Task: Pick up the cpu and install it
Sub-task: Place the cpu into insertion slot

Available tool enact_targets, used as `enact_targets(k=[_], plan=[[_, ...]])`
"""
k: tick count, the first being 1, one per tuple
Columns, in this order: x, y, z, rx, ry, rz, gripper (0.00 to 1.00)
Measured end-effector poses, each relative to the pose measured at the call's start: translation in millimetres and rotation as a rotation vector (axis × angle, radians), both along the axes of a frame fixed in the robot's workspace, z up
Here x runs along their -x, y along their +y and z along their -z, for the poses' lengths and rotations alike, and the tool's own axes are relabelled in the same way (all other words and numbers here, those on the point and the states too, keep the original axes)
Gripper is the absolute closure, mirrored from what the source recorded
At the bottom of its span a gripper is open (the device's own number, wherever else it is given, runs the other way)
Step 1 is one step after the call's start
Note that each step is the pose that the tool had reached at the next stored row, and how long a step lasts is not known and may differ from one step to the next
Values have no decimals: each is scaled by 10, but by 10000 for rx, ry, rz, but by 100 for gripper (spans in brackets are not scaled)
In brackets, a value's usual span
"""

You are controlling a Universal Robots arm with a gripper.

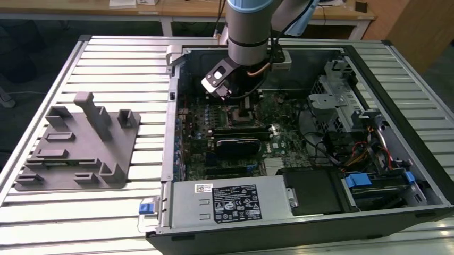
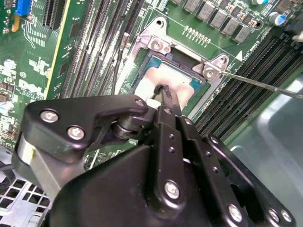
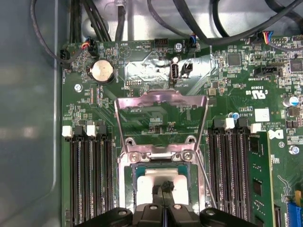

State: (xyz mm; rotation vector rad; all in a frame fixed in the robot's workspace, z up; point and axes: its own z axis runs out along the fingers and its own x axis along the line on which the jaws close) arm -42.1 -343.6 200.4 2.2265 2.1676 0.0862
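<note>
The relation that matters here is vertical. The cpu [image 3: 182, 181] lies directly under the tips of the end effector [image 3: 164, 185], flat in the socket frame [image 3: 161, 156] on the motherboard [image 3: 142, 71]. There is no sideways offset between them in either wrist view. In both wrist views the 2 black fingers are drawn together, with only a hairline seam between them. Their tips meet at the middle of the cpu's [image 2: 182, 78] silver top. The end effector [image 2: 163, 92] seems to touch that face, but the tips pinch nothing.

The cpu is close to square, so it has no real long axis. Its edges run parallel to the socket frame, and the seam between the fingers runs toward the hinge side of that frame. Just beyond the fingertips the metal load plate [image 3: 161, 106] is swung up and open, leaving the socket uncovered. The thin wire lever [image 2: 265, 85] runs off to 1 side of the tips, unlatched. Banks of memory slots [image 3: 90, 179] flank the end effector on both sides.

In the exterior view the end effector [image 1: 240, 106] is sunk deep in the open computer case [image 1: 397, 79], which lies on the slatted worktop [image 1: 106, 64]. The grey fixture tray [image 1: 78, 143] sits well apart from it, outside the case. As I judge it, the cpu is seated, or very nearly so.
</note>
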Motion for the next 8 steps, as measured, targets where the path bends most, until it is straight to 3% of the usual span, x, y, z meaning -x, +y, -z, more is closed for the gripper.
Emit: enact_targets(k=[8], plan=[[1, -1, 25, -3, 3, 1, 89]])
